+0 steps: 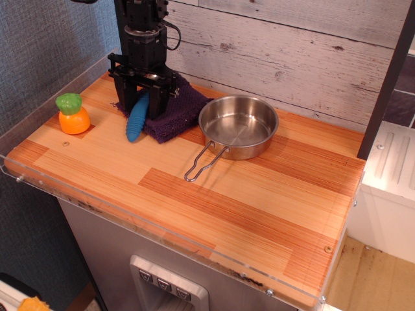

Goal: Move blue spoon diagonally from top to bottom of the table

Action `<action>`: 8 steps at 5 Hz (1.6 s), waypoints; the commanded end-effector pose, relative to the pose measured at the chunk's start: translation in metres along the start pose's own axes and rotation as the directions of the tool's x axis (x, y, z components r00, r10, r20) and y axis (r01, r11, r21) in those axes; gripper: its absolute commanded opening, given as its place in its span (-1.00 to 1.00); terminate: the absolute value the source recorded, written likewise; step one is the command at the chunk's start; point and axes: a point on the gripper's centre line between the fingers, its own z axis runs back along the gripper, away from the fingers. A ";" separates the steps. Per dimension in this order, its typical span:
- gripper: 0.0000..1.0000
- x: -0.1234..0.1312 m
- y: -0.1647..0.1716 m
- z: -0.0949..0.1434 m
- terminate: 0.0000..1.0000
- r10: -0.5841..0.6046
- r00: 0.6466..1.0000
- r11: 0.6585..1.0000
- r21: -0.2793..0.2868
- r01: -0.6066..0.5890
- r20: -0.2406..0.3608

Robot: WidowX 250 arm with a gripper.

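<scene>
Across most of the width of your view runs one bench (214, 201), a rectangular top of light and reddish-brown striped planks with a clear plastic rim along its near and left edges. Behind it stands a wall of whitewashed boards.

Over the bench's far left corner you have one black robot arm coming straight down, ending in one gripper (138, 107). Its jaws point downward and stand on either side of the upper part of the spoon handle, close against it; you cannot tell from this angle whether they are actually pressing it or only flanking it.

Next in size, one steel pan (238, 127) sits near the middle of the far edge, empty and upright, with its wire handle pointing toward the near left corner.

One purple cloth (170, 111) lies crumpled near the far left corner, just left of the pan and close to its rim; whether they touch is unclear.

You have one blue spoon (136, 121), near the far left corner. Only its thick ribbed blue handle shows: it slants down toward the near edge, its lower end on the bare wood just off the cloth, its upper end hidden between the jaws.

Smallest, one toy carrot (72, 115), orange with a green top, stands near the left edge, apart from the spoon.
</scene>
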 end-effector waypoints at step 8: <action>-1.00 -0.058 -0.142 0.081 -1.00 -0.260 0.950 0.963 -0.023 0.268 0.172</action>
